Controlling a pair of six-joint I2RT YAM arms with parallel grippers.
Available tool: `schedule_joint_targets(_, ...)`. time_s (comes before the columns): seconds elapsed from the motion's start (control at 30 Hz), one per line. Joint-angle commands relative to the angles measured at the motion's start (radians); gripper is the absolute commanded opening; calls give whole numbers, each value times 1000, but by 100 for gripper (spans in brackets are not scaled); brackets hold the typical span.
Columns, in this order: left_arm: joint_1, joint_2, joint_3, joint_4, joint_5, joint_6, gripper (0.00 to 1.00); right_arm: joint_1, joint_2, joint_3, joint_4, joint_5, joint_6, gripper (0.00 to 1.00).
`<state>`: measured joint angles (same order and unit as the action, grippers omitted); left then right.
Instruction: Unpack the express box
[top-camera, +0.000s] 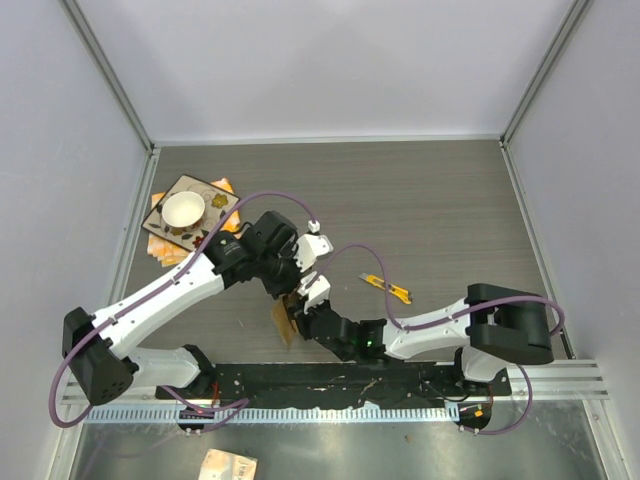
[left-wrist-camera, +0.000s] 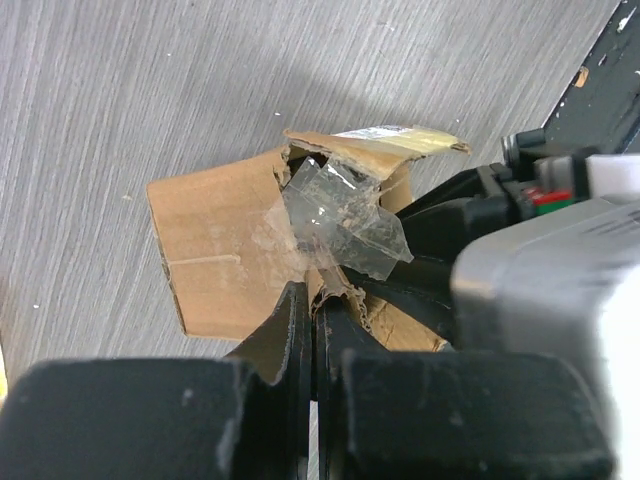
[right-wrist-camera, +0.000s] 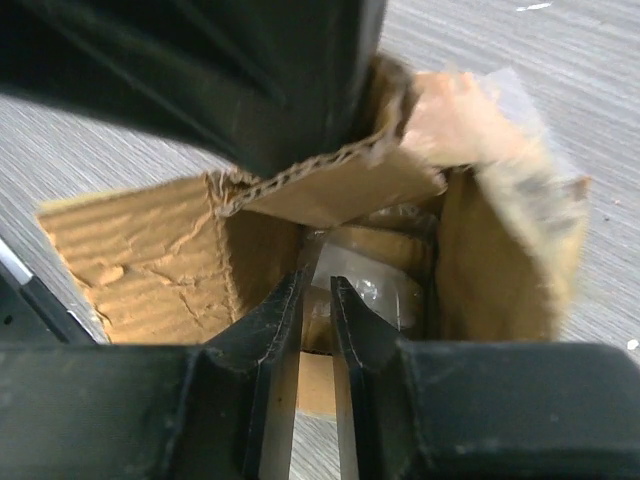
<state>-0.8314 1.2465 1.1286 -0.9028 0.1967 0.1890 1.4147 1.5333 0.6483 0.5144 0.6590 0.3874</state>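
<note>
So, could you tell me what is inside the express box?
A clear-wrapped item sits inside the express box, at the right gripper's tips. The flap pinched by the left gripper hides the rest.

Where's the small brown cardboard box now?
Top view: the small brown cardboard express box sits low, just left of centre, its flap pinched by the left gripper, the right gripper reaching inside; the yellow utility knife lies to its right.
</note>
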Motion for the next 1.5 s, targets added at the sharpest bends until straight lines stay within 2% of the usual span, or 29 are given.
schedule_joint_targets(0.0,-9,-25,-6,35,-8,4,0,0,48,30,46,14,-16,23)
schedule_joint_targets(0.13,-9,-33,-13,31,1,4,0,1,19,-51,-7,7,33,20)
schedule_joint_targets(0.4,-8,-25,-13,36,4,7,0,26,-163,-173,-74,-38,120,16)
schedule_joint_targets(0.8,-9,-16,11,24,10,1,0,44,-116,-104,-148,-47,102,15)
schedule_joint_targets(0.9,-8,-15,5,27,23,-8,0,76,-197,-110,-91,-19,45,19)
schedule_joint_targets(0.93,-9,-13,5,28,27,-10,0,87,-215,-111,-49,-1,24,26)
schedule_joint_targets(1.03,-8,1,10,27,56,-14,0,102,-252,-108,27,25,-53,29)
schedule_joint_targets(1.2,-8,18,26,21,95,-22,0,99,-144,-79,117,56,-154,38)
schedule_joint_targets(1.47,-8,2,20,15,104,-23,0,49,-30,-91,231,56,-168,46)
